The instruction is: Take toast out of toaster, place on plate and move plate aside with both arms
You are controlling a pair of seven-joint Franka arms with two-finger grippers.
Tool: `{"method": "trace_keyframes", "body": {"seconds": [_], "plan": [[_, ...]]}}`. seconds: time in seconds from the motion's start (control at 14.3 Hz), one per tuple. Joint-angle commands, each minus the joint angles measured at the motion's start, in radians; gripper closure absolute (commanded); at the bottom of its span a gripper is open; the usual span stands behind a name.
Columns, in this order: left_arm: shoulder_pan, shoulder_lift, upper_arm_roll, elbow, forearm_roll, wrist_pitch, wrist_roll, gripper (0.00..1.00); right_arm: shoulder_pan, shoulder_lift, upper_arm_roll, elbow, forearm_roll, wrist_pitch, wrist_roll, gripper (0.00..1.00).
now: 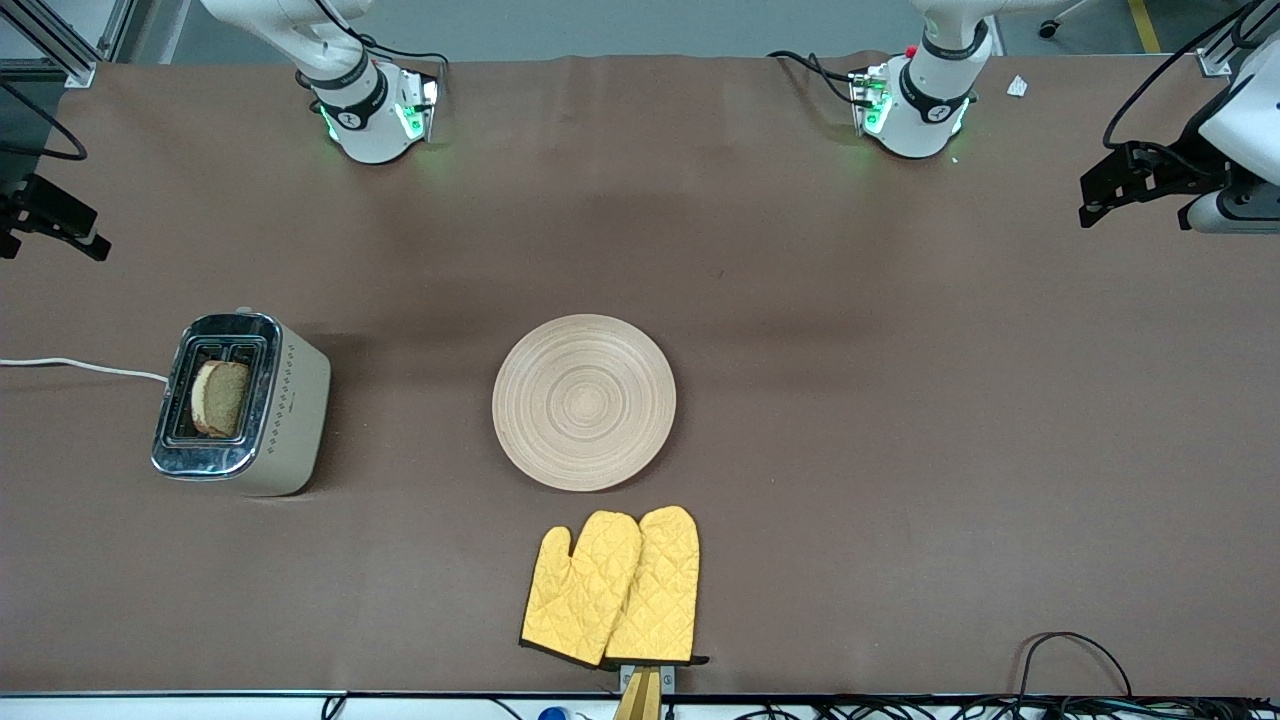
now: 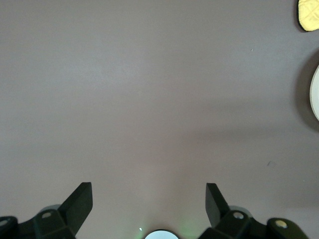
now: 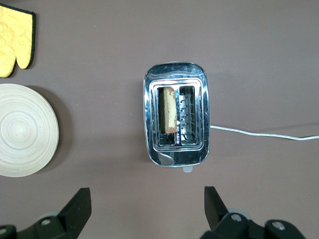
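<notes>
Toast (image 1: 221, 397) is standing on edge in one slot of the toaster (image 1: 240, 404), which is sitting on the brown tabletop (image 1: 900, 420) toward the right arm's end, its white cord (image 1: 80, 366) trailing off the edge of the front view. Both arms are hanging high and apart, each near its own end of the tabletop. The right gripper (image 3: 147, 206) is hovering over the toaster with its fingers (image 3: 79, 206) spread wide and holding nothing. The left gripper (image 2: 148, 205) is hovering over bare tabletop toward the left arm's end, its fingers (image 2: 79, 204) likewise wide apart and empty. The plate (image 1: 584, 402) is lying flat near the middle of the tabletop, well apart from the toaster. A pair of yellow oven mitts (image 1: 614, 588) is lying overlapped, nearer to the front camera than the plate and just beside it.
</notes>
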Motion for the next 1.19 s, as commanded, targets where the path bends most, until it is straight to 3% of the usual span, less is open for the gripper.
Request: {"method": "trace_keyframes", "body": {"seconds": [0.0,0.91,1.12], "plan": [[0.000,0.011,-0.002,0.016,0.015,-0.013,0.014,0.00,0.006,-0.005,0.001,-0.005,-0.022,0.004,-0.002,0.00],[0.018,0.078,0.001,0.042,0.017,0.015,-0.003,0.00,0.000,-0.001,-0.001,-0.008,-0.016,0.025,0.002,0.00],[0.052,0.078,0.001,0.042,0.015,0.015,-0.006,0.00,-0.010,0.053,-0.004,-0.008,0.000,0.080,0.002,0.00]]}}
